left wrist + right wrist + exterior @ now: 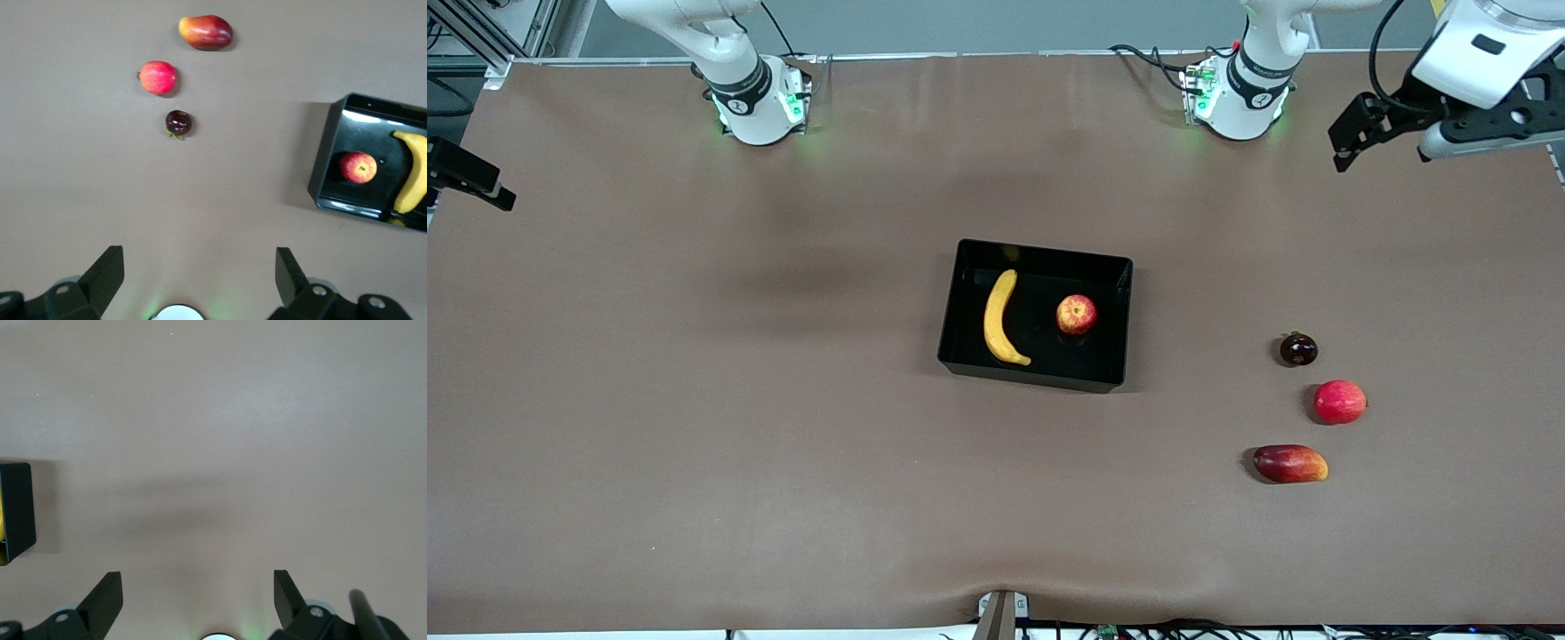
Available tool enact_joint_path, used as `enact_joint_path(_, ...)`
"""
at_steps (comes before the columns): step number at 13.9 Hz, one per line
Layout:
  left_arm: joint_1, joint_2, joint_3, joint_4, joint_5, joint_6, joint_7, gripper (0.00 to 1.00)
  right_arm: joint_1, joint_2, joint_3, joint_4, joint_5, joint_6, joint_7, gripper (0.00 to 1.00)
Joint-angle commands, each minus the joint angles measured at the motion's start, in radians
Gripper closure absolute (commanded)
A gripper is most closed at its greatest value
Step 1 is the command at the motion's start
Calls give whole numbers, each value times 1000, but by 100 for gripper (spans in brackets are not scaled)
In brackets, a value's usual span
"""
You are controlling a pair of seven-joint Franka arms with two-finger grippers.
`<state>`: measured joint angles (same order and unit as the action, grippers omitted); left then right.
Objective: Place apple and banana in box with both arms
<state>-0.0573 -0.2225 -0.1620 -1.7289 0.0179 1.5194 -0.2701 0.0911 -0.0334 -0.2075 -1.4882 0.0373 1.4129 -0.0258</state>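
Observation:
The black box (1032,375) stands at the middle of the table. The yellow banana (1000,317) lies in it toward the right arm's end, and the mottled red apple (1076,314) sits in it beside the banana. My left gripper (1347,147) is open and empty, raised over the table near the left arm's base. Its wrist view (200,257) shows the box (323,153), the apple (358,167) and the banana (413,173). My right gripper (480,182) is open and empty, raised at the right arm's end of the table. Its wrist view (198,580) shows one end of the box (17,507).
Three loose fruits lie on the brown table toward the left arm's end: a small dark round fruit (1298,349), an evenly bright red round fruit (1339,402) and a dark-red-and-orange mango (1290,463), the mango nearest the front camera. They also show in the left wrist view.

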Motion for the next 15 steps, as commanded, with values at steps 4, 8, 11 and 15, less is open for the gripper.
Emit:
enact_joint_path(4,63,14,18,-17,-42,24,156,0,10,-2,20,3,-75,8,-40,0)
enact_joint_path(8,77,47,19,14,-35,62,184,0,6,-2,13,2,-40,5,-40,0)
enact_joint_path(11,79,97,19,72,-36,53,175,0,6,-2,11,3,-2,8,-45,0)
enact_joint_path(15,109,130,19,129,-32,42,166,0,6,-2,11,3,-4,6,-45,0)
